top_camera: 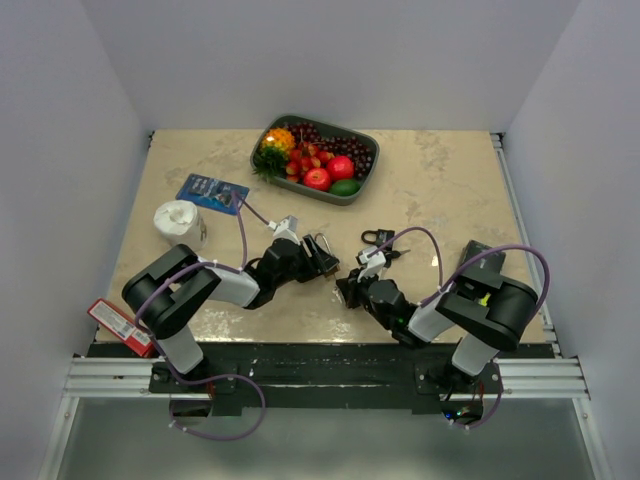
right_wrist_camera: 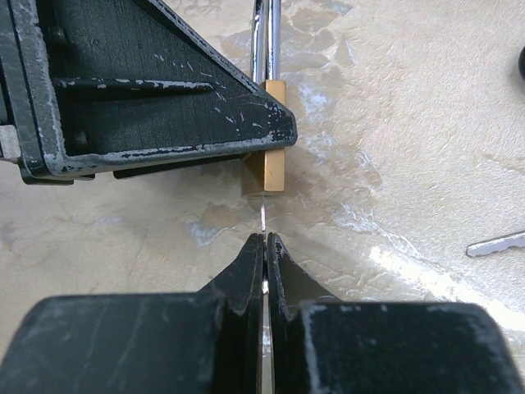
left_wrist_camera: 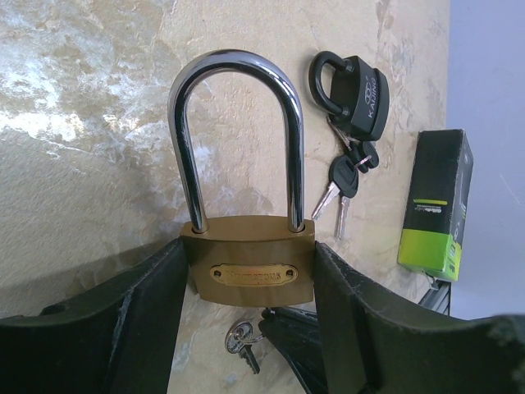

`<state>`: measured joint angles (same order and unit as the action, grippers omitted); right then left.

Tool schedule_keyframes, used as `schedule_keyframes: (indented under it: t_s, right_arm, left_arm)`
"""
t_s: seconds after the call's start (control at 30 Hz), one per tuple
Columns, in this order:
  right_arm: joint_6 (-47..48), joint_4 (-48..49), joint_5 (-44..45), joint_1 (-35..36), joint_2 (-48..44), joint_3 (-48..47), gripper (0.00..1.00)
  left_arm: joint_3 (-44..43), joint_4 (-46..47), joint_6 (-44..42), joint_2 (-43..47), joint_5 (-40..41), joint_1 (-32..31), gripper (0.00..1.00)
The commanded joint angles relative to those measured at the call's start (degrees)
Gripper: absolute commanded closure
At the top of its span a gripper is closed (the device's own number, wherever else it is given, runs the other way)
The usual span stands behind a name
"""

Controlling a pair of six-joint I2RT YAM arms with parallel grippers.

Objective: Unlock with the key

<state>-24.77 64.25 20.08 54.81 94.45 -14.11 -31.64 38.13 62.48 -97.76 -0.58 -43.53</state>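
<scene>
While our left gripper (left_wrist_camera: 252,256) clamps the brass padlock (left_wrist_camera: 250,279), our right gripper (right_wrist_camera: 265,246) pinches the key (right_wrist_camera: 262,215), pointing up-frame at its base.

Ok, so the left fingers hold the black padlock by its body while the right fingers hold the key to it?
No: the left wrist view shows the brass padlock in the left fingers; the black padlock lies loose on the table. The right fingers hold the key to the brass one.
</scene>
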Motion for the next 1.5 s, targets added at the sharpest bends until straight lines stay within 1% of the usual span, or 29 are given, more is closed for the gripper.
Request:
schedule_keyframes:
  t_s: [0.0,0.13,0.37,0.47,0.5,0.73,0.87,0.93,1.17,1.33,1.43,1.47]
  right_arm:
    - [1.9,16.6,9.8,-1.7,-2.1,-5.1,1.00]
    - [1.7,17.4,8.8,-1.7,-1.8,-5.6,1.00]
    - [-0.1,11.6,8.8,-1.7,-5.7,-5.1,1.00]
    - [-1.9,2.1,8.2,-1.5,-8.3,-7.0,1.00]
    - [-2.6,-2.9,8.3,-1.5,-8.7,-7.3,1.00]
    - [-7.0,-6.0,8.6,0.9,-7.3,-5.9,1.00]
    - [-9.6,-8.3,8.4,1.2,-6.7,-6.1,1.00]
    - [-10.6,-9.0,8.2,1.4,-6.7,-6.3,1.00]
    - [-14.6,-15.7,8.8,3.1,-8.1,-6.0,1.00]
    - [-14.9,-16.1,11.8,3.2,-8.7,-5.2,1.00]
    - [-12.8,-11.7,13.5,3.2,-8.1,-3.6,1.00]
    - [-11.5,-8.3,13.6,3.2,-7.7,-2.8,1.00]
  left_arm:
    - [1.5,-2.4,0.9,-0.9,-15.7,-5.9,1.00]
    - [1.5,-2.5,0.7,-0.6,-15.6,-6.0,1.00]
    - [0.7,-3.4,1.2,-0.2,-13.9,-4.9,1.00]
    - [-0.1,-2.8,1.9,-0.1,-13.8,-3.1,1.00]
    - [-0.4,-2.6,2.3,-0.2,-13.8,-2.5,1.00]
    - [-1.3,-2.4,3.7,-0.5,-13.5,0.4,1.00]
    - [0.0,1.0,6.1,-1.4,-13.8,1.6,1.00]
    - [0.3,1.2,6.3,-1.6,-13.7,1.9,1.00]
    - [1.1,1.2,6.3,-1.8,-13.3,2.7,1.00]
    - [1.4,2.1,6.3,-2.3,-14.0,2.6,1.00]
    - [1.7,2.7,6.3,-2.4,-14.7,2.7,1.00]
    - [1.8,2.8,6.3,-2.4,-15.1,2.7,1.00]
